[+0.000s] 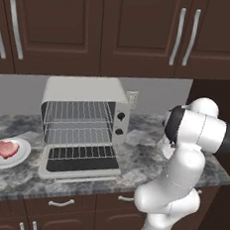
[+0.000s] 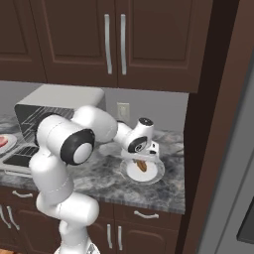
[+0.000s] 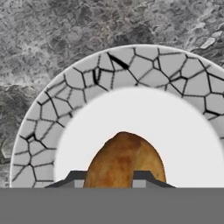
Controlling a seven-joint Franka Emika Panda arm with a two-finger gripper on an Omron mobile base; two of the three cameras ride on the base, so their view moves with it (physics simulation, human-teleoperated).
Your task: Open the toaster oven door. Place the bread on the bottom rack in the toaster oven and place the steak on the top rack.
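Nearest the left base camera we have our own white arm, bent forward over the counter; beyond it the toaster oven (image 1: 83,126) stands against the wall with the toaster oven door (image 1: 80,164) dropped flat toward us. Inside, the top rack (image 1: 79,112) and the bottom rack (image 1: 80,135) are both bare. To the left of the toaster oven, the steak (image 1: 7,149) lies on a white plate (image 1: 19,158).

From the right base camera, we see the arm stretched to the right of the toaster oven, with the gripper (image 2: 141,163) low over a second plate (image 2: 155,175) that carries the bread (image 2: 142,166).

Looking along the hand, the bread (image 3: 126,160) sits between our two finger tips (image 3: 73,178), which stand close on either side of it. We cannot tell whether they are already pinching it or merely bracketing it.

We judge the step in hand to be the grasp of the bread. To do it well, we should centre the bun between the fingers, close gently so it is not squashed, then lift straight up off the crackle-rimmed plate (image 3: 48,127) before swinging left toward the bottom rack.
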